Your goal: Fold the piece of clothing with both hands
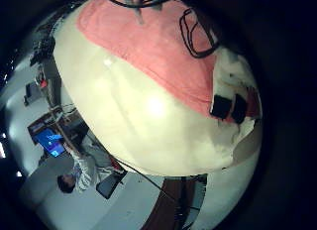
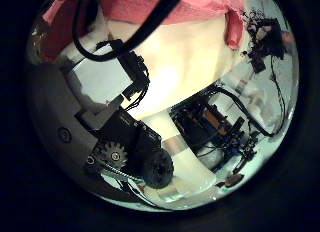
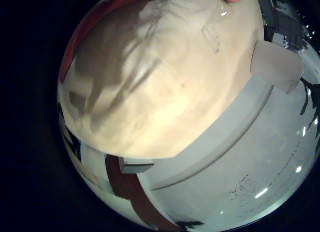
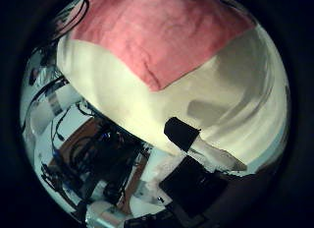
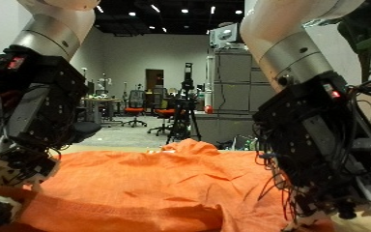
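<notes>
Left hand fingers: the left hand [image 5: 31, 106] hangs low at one side of the clothing [image 5: 173, 188]. Its fingers [image 5: 8, 208] reach down to the fabric's edge, but whether they pinch cloth or only rest there I cannot tell; the lower part is cut off in the outside view.
Right hand fingers: the right hand [image 5: 321, 145] stands close at the other side of the cloth. Its fingers [image 5: 328, 208] point down toward the fabric, and their tips run out of sight, so spread or pinching cannot be told.
Clothing: an orange piece, spread wide and mostly flat with soft wrinkles, lying across the table [image 4: 226, 100] between the two hands. In the palm views it covers part of the pale table top, with bare surface beside its edge.
Palm views: the cloth [image 4: 157, 31] lies near but not against the right palm; the left palm likewise looks down on cloth [image 1: 149, 42] and table [image 1: 149, 121] with a gap between.
Step in hand: judged as the opening stage, both hands settling at opposite edges for a grasp; no fold shows yet.
Next move calls for: each hand taking a firm pinch on its edge, then lifting together and carrying one side over the other, evenly so the cloth does not skew.
</notes>
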`<act>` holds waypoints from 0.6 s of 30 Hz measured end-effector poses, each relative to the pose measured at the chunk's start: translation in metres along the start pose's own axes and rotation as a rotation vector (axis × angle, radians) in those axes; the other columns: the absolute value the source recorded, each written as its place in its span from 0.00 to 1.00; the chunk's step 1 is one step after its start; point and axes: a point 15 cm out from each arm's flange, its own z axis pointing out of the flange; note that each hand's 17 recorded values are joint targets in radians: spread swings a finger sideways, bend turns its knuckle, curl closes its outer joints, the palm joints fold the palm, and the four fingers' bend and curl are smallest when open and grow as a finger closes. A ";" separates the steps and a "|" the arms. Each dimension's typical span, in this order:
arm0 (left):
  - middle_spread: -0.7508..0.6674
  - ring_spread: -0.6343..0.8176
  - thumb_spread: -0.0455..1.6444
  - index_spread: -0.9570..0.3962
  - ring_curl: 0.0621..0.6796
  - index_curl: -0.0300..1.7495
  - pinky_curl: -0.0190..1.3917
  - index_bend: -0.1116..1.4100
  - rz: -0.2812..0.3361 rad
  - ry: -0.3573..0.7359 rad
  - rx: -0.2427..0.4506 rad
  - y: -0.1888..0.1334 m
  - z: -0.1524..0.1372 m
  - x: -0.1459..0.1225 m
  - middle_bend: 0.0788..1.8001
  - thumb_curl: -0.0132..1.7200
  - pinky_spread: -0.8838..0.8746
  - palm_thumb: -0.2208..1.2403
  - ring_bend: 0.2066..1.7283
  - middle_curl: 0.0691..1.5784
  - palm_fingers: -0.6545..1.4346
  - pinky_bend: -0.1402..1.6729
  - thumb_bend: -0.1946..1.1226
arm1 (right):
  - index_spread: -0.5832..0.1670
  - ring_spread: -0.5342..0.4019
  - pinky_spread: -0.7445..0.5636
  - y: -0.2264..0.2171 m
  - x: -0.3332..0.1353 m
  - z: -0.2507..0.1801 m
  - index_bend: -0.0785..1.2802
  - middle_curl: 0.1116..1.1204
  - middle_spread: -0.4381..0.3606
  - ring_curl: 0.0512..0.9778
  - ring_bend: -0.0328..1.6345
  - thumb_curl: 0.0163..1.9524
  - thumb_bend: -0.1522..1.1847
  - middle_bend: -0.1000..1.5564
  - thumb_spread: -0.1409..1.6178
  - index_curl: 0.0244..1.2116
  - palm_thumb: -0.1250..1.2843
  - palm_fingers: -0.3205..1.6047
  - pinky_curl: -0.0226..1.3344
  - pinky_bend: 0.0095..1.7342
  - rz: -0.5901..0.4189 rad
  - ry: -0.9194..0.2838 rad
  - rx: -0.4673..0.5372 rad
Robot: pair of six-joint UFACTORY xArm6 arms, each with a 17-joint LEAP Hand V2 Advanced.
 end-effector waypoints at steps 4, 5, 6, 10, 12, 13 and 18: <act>0.11 0.14 0.54 0.21 0.81 0.59 0.42 0.43 0.002 0.002 -0.007 0.002 0.000 0.000 0.51 0.36 0.15 0.68 0.77 0.69 0.84 0.76 0.13 | 0.44 0.41 0.50 -0.005 -0.004 0.002 0.19 0.30 0.44 0.20 0.37 0.16 0.10 0.26 0.58 0.25 0.48 0.49 0.19 0.20 -0.004 0.005 0.010; 0.11 0.14 0.54 0.20 0.81 0.59 0.42 0.43 0.002 0.002 -0.007 0.002 -0.001 0.000 0.51 0.36 0.15 0.68 0.77 0.69 0.84 0.76 0.13 | 0.43 0.38 0.47 -0.008 -0.004 0.001 0.19 0.31 0.42 0.21 0.38 0.16 0.10 0.26 0.58 0.26 0.48 0.49 0.19 0.21 -0.005 0.006 0.024; 0.11 0.14 0.54 0.20 0.81 0.59 0.42 0.42 0.003 0.002 -0.009 0.003 -0.001 0.000 0.51 0.36 0.15 0.68 0.77 0.69 0.84 0.76 0.13 | 0.39 0.33 0.39 -0.012 -0.004 0.000 0.19 0.33 0.39 0.25 0.44 0.16 0.10 0.29 0.58 0.26 0.50 0.61 0.21 0.26 -0.005 0.008 0.039; 0.11 0.14 0.54 0.20 0.80 0.60 0.42 0.41 0.002 0.000 -0.003 0.003 -0.004 -0.001 0.50 0.36 0.15 0.68 0.77 0.70 0.84 0.76 0.13 | 0.27 0.25 0.20 -0.023 -0.002 -0.007 0.28 0.41 0.29 0.33 0.54 0.17 0.10 0.38 0.58 0.32 0.54 0.86 0.26 0.40 -0.001 0.011 0.096; 0.10 0.14 0.54 0.20 0.80 0.61 0.42 0.40 0.002 -0.001 -0.001 0.004 -0.007 -0.002 0.50 0.36 0.15 0.68 0.77 0.70 0.84 0.76 0.13 | 0.25 0.26 0.20 -0.024 -0.002 -0.010 0.42 0.48 0.28 0.39 0.59 0.17 0.11 0.48 0.59 0.39 0.57 0.94 0.31 0.48 0.003 0.011 0.111; 0.10 0.14 0.54 0.20 0.80 0.61 0.42 0.40 0.003 -0.001 0.001 0.005 -0.008 -0.002 0.50 0.36 0.15 0.68 0.77 0.70 0.84 0.76 0.13 | 0.25 0.26 0.20 -0.026 -0.001 -0.014 0.42 0.48 0.28 0.39 0.59 0.17 0.11 0.48 0.59 0.39 0.57 0.94 0.31 0.48 0.006 0.011 0.126; 0.10 0.14 0.54 0.19 0.80 0.62 0.42 0.39 0.004 -0.002 0.009 0.010 -0.013 -0.004 0.50 0.36 0.15 0.68 0.77 0.70 0.84 0.76 0.13 | 0.30 0.30 0.27 -0.027 0.006 -0.031 0.66 0.59 0.31 0.49 0.70 0.21 0.20 0.66 0.64 0.53 0.76 0.88 0.40 0.62 0.022 0.012 0.191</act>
